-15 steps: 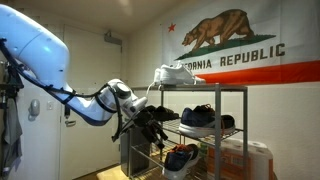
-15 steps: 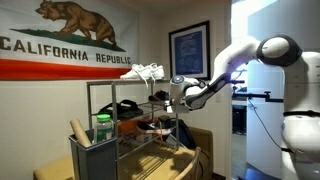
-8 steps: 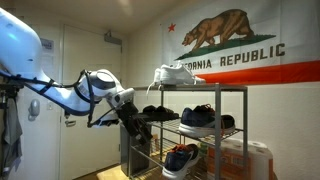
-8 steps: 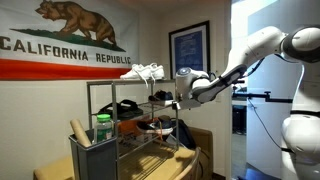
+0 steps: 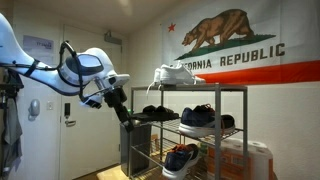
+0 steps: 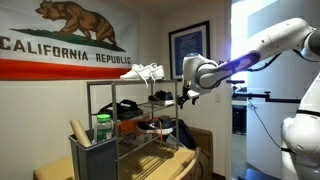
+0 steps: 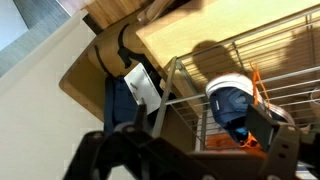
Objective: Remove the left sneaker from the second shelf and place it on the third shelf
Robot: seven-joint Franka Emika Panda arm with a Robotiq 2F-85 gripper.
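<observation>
Left sneaker (image 5: 181,156): dark navy-black low-top with a white sole and orange-red lining. It lies on the third shelf (image 5: 205,170), toward that tier's 3 o'clock end, with nothing gripping it. In the wrist view it (image 7: 236,106) shows at 3 o'clock, its orange lining bright against thin wire.

Third shelf: grey wire grid level.

Second shelf (image 5: 228,130): thin-framed wire tier directly above, bearing a pair of black sandals and a navy sneaker.

Rack (image 5: 245,110): grey metal with slim upright posts. A white shoe (image 5: 170,73) sits on the top tier.

End effector (image 5: 127,108): black, hanging in the air at 9 o'clock of the rack, about level with the second shelf and clear of the frame. In the wrist view its (image 7: 190,142) dark fingers stand wide apart with nothing between them. It is carried on a white, rounded arm (image 5: 80,70).

Table (image 6: 165,160): light wood top in the foreground at 6 o'clock in an exterior view, beside a grey bin holding a green bottle (image 6: 102,128).

Room: cream plaster walls. A California Republic flag (image 5: 240,45) in white cloth, with a brown bear, a red star and a red stripe, hangs behind the rack. A dark-framed picture (image 6: 188,50) hangs at 12 o'clock of the end effector. A white door (image 5: 90,140) stands at 9 o'clock.
</observation>
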